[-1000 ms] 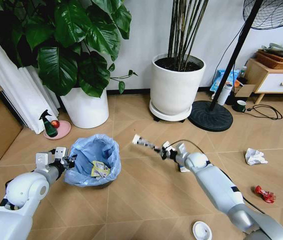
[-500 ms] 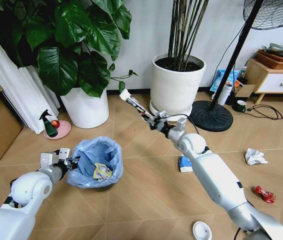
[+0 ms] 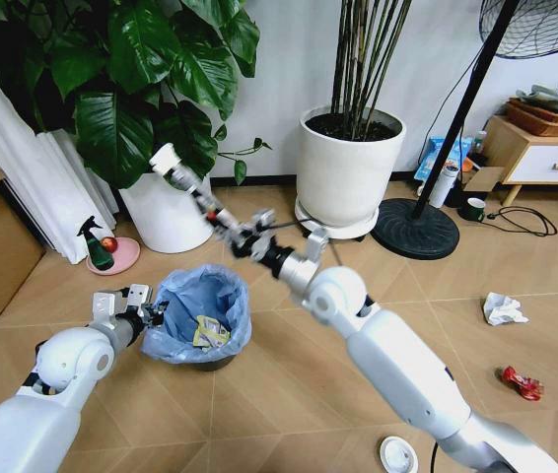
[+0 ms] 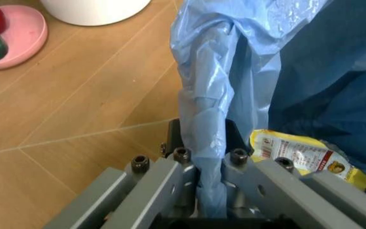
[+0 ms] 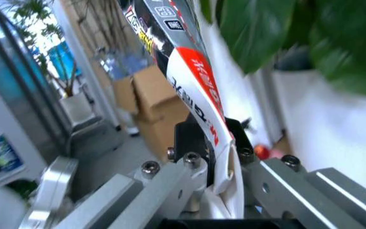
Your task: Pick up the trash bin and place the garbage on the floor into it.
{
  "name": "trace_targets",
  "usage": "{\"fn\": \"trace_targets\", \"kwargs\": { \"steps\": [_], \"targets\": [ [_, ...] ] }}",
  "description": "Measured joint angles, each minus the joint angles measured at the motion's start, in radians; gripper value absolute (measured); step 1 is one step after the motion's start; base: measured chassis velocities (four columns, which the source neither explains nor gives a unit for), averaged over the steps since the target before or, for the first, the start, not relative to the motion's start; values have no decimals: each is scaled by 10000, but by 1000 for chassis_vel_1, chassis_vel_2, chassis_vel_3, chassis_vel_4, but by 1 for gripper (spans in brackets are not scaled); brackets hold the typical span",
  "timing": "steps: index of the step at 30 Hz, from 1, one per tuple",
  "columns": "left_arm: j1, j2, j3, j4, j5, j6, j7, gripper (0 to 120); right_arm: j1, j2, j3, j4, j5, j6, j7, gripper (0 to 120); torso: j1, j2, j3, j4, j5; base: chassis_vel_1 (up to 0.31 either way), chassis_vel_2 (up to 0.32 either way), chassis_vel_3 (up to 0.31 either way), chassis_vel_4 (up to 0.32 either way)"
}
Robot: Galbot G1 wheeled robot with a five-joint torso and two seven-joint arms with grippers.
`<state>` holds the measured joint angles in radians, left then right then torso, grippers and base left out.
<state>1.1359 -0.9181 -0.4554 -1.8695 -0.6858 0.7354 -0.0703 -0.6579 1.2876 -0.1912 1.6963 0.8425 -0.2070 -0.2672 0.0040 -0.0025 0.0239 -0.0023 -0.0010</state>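
Now the right gripper [image 3: 218, 219], clamped on a white tube [image 3: 182, 176], has swung left above the blue-lined round black trash bin [image 3: 197, 320], whose rim the left gripper [image 3: 147, 315] pinches; release looks near.

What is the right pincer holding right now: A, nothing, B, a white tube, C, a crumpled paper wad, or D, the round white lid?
B: the right pincer is shut on the white tube, held up above the trash bin; the right wrist view shows the tube clamped between the fingers.
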Motion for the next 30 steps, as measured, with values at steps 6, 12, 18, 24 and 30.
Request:
{"fn": "trace_targets", "kwargs": {
  "steps": [6,12,18,24,30],
  "targets": [
    [-3,20,-54,-3,-7,0,-4,0,-227,61,-418,-383,-94,122,14,0,0,0,0,0,0,0,0,0,0],
    [2,21,-105,-31,-12,0,-8,0,-398,-74,-637,-694,-386,194,-57,0,0,0,0,0,0,0,0,0,0],
    [-6,-5,-121,-39,-12,0,-8,0,-465,-103,-740,-913,-757,208,-116,16,0,0,0,0,0,0,0,0,0],
    [-7,24,-198,-53,-20,0,3,0,-421,-72,-809,-1258,-1322,363,-200,39,0,0,0,0,1,0,0,0,0],
    [-3,27,-217,-65,-22,1,16,0,-406,-101,-824,-1323,-1437,400,-229,59,0,0,0,0,1,0,0,0,0]
  ]
}}
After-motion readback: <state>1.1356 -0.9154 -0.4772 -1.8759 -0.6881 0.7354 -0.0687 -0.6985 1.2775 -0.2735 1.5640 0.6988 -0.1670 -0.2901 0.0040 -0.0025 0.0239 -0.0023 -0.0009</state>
